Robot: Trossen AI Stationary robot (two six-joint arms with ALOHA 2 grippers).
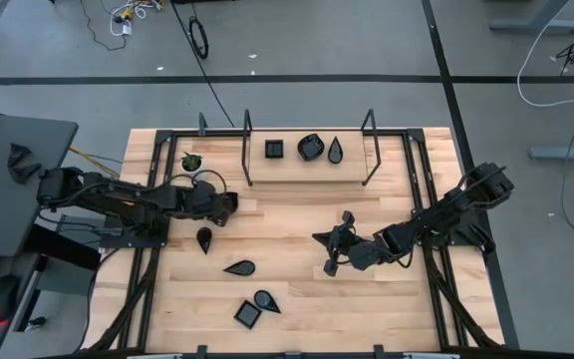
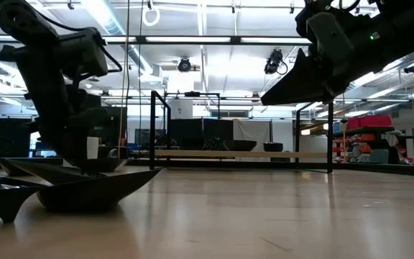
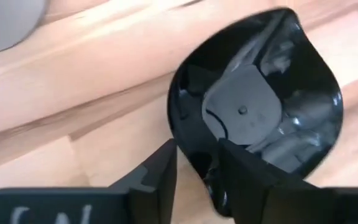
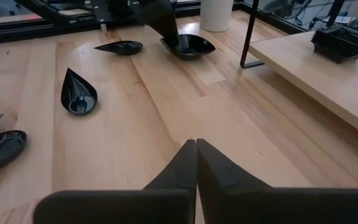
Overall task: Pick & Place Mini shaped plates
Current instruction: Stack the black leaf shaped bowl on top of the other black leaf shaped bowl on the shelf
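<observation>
Small glossy black plates lie on the wooden table: a teardrop (image 1: 204, 238) (image 4: 78, 93), a leaf (image 1: 239, 267) (image 4: 120, 47), and a square (image 1: 248, 314) beside another teardrop (image 1: 265, 299) near the front edge. Three more sit on the raised shelf: a square stack (image 1: 274, 149) (image 4: 344, 40), a rounded one (image 1: 310, 148) and a teardrop (image 1: 336, 150). My left gripper (image 1: 225, 205) (image 3: 194, 171) is closing on a rounded plate (image 3: 253, 106) (image 4: 188, 45) left of centre. My right gripper (image 1: 325, 249) (image 4: 196, 146) is shut, empty, above the table right of centre. My left gripper straddles the rounded plate's rim (image 3: 194, 158), one finger (image 3: 244, 180) inside the dish and the other finger (image 3: 163, 168) outside it. The fingers come slanting down from the table's left. The plate sits about level, low at the table top.
A small white pot with a green plant (image 1: 192, 160) (image 4: 216, 14) stands at the far left, near the shelf. The shelf (image 1: 307, 165) (image 2: 236, 153) rests in a black metal frame along the far edge. Bare wood (image 1: 297, 289) lies between the two arms.
</observation>
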